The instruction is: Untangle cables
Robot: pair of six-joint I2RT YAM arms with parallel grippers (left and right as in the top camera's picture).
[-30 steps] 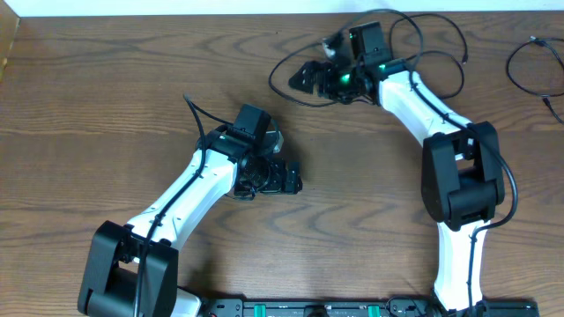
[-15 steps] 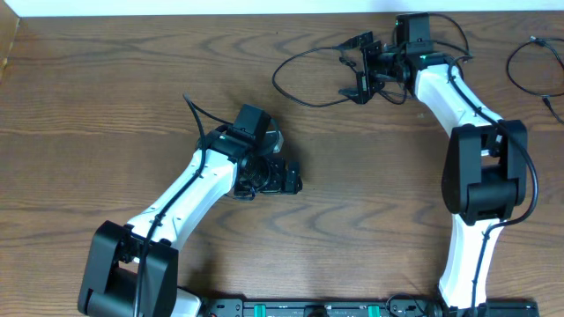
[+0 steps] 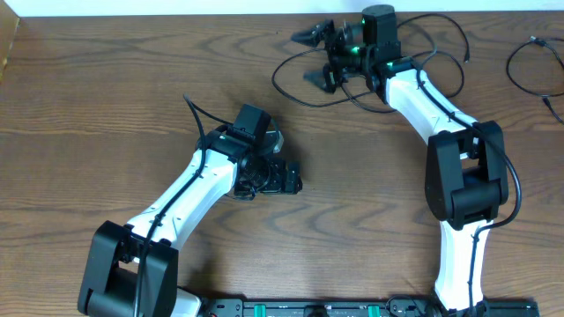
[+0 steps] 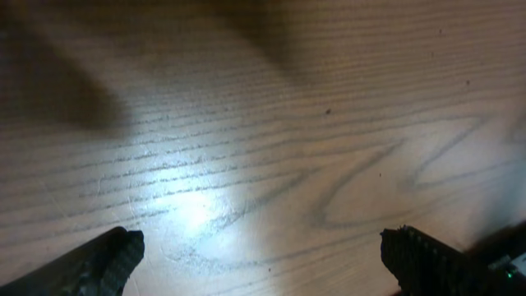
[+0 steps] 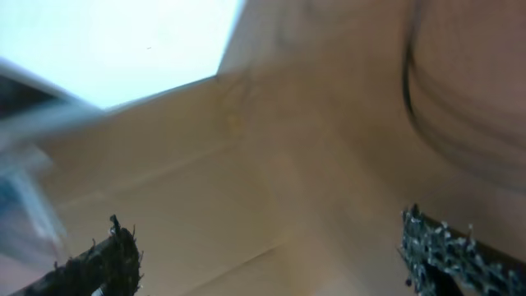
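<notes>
The black cables lie looped together at the far edge of the table; a separate loop lies far right. The right gripper is held wide open and empty above the tangle, presumably to pick a strand. The left gripper, likewise spread and empty, is kept over bare wood, well apart from them
</notes>
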